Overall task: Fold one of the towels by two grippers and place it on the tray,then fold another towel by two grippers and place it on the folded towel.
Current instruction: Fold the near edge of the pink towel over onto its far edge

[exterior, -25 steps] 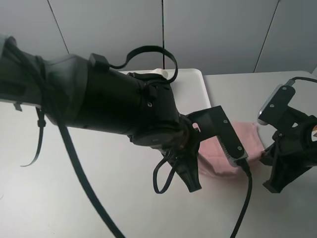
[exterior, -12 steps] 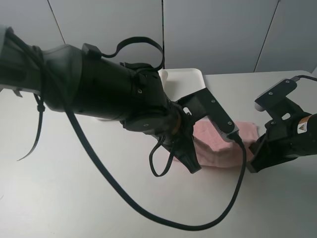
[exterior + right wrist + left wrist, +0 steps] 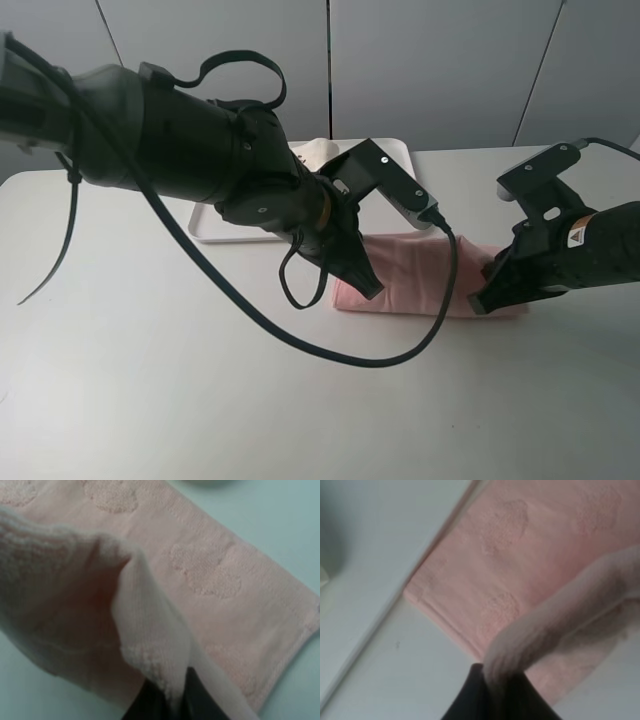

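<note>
The pink towel (image 3: 405, 272) lies on the table as a long strip, right of centre. My left gripper (image 3: 368, 287) is shut on the strip's left end, and the left wrist view shows its fingers (image 3: 470, 700) pinching a raised fold of the pink towel (image 3: 520, 570). My right gripper (image 3: 484, 301) is shut on the right end, where its fingers (image 3: 150, 702) clamp a raised edge of the pink towel (image 3: 210, 575). The white tray (image 3: 205, 232) sits behind, largely hidden by the left arm. A bit of the cream towel (image 3: 318, 150) shows on it.
The bulky left arm (image 3: 180, 150) and its looping black cable (image 3: 370, 358) span the middle of the table. Bare white table (image 3: 150, 380) lies in front and to the left. Grey wall panels stand behind.
Both grippers have carried the pink towel's raised edge leftward and back, so it now lies as a longer strip. The left arm has swung back and left, uncovering more of the tray.
</note>
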